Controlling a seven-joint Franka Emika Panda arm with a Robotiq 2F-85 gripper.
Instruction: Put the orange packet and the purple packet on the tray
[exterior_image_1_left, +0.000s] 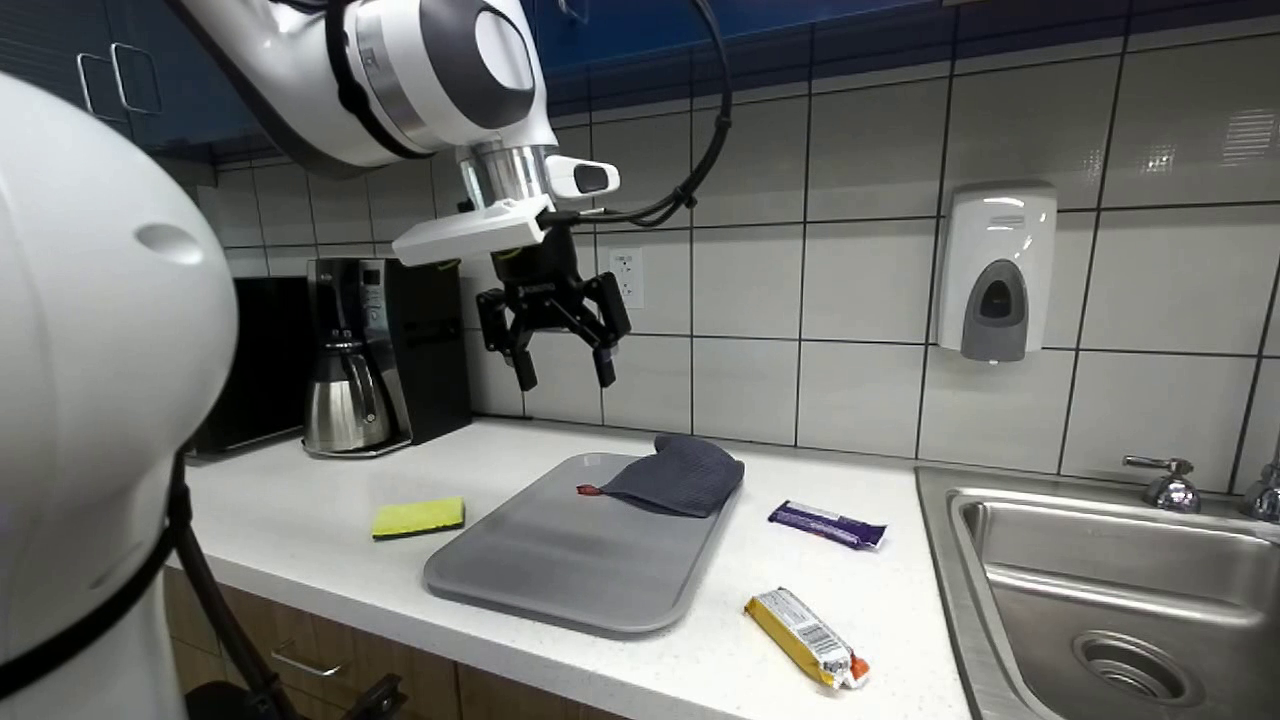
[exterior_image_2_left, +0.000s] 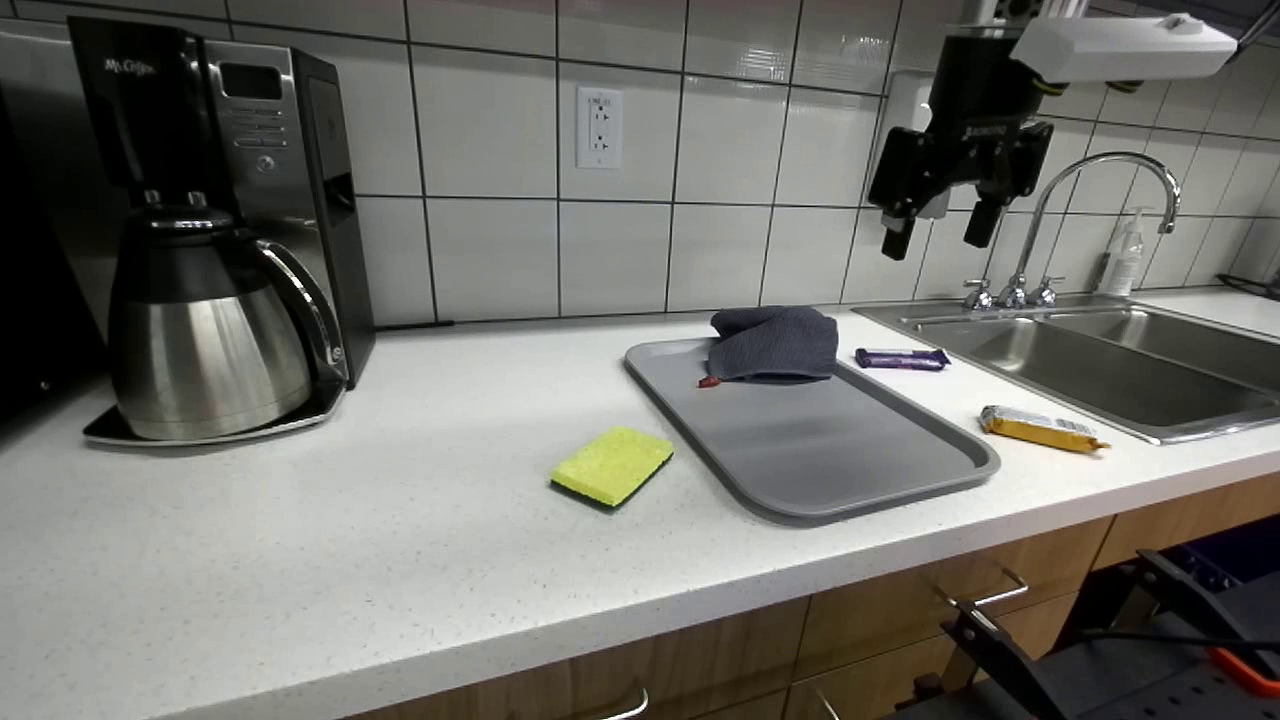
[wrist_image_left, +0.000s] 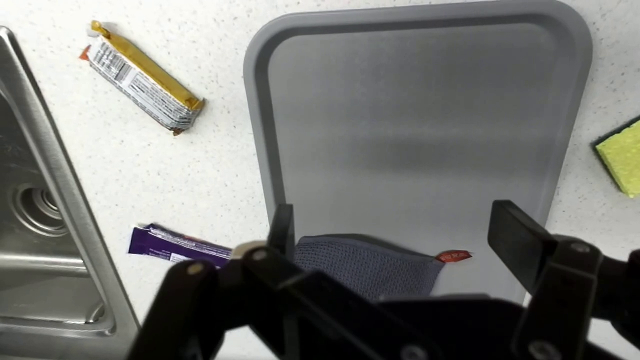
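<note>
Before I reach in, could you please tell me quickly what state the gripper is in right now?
Gripper: open, holding nothing, up above the counter.

In the wrist view, the gripper (wrist_image_left: 392, 222) hides bits of the purple packet (wrist_image_left: 172, 245) and the gray cloth (wrist_image_left: 367, 267). The edges chop off part of the sponge (wrist_image_left: 622, 160) and the sink (wrist_image_left: 75, 217). In both exterior views, the gray cloth covers a corner of the tray (exterior_image_2_left: 820, 440). Most words on the orange packet (wrist_image_left: 145, 82) are too tiny to read.
</note>
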